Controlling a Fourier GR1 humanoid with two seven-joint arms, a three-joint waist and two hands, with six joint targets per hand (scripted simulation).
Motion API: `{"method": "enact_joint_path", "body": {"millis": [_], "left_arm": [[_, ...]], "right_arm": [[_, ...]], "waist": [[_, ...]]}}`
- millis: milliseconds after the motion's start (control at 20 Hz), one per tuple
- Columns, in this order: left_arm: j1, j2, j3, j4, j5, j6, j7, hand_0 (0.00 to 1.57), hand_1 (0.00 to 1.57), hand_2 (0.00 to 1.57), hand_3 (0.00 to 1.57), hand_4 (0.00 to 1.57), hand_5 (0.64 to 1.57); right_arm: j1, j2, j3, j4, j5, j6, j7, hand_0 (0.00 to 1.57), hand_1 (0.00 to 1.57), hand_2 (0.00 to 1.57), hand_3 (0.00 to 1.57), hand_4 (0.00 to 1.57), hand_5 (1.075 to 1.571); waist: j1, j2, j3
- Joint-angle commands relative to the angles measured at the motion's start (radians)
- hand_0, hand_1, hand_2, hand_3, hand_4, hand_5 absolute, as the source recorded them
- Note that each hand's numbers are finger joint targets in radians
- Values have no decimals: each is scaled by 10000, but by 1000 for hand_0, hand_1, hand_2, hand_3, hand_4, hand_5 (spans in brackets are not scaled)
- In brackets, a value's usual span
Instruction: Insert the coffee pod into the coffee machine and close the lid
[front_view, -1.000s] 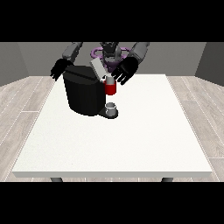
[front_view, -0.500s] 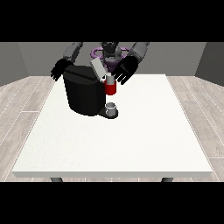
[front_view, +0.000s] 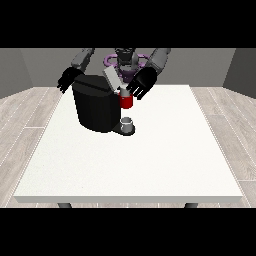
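Black and bulky, the coffee machine (front_view: 96, 106) sits just left of the centre of the white surface (front_view: 150, 160), with its pale lid (front_view: 111, 79) tilted up and not yet closed. You have the robot hand at the view's right (front_view: 141, 84) just beside the machine's head, fingers spread and relaxed, holding nothing that shows. A red thing at the machine (front_view: 126, 101) sits to the left of that hand's fingers, slightly lower, and a small grey thing (front_view: 128, 121) rests on the machine's base; I cannot tell whether it is the pod. The robot hand at the view's left (front_view: 67, 80) hangs behind the machine, fingers apart. If the pod is seated, bring the right-side hand over the lid's raised edge and press down along its hinge arc, not sideways, so the machine doesn't slide.
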Motion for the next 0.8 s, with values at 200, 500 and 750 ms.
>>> {"method": "enact_joint_path", "body": {"millis": [200, 500, 750], "left_arm": [[-339, 118, -145, -17, -254, -220, 125, 1085, 1085, 1132, 956, 403, 1571], [58, -480, -368, -352, -464, 372, 130, 1073, 1073, 1125, 967, 364, 1571], [-64, 412, -584, -37, -713, -594, -575, 567, 567, 810, 640, 235, 1571]], "right_arm": [[-224, 50, -24, 251, 25, -121, -64, 0, 0, 0, 0, 438, 1571], [-81, -152, -526, 931, -272, 110, -860, 0, 0, 0, 0, 415, 1571], [60, 90, -138, 434, -42, -106, -572, 0, 0, 0, 0, 411, 1571]], "waist": [[223, 29, -13], [529, 82, -10], [280, 54, -13]]}}
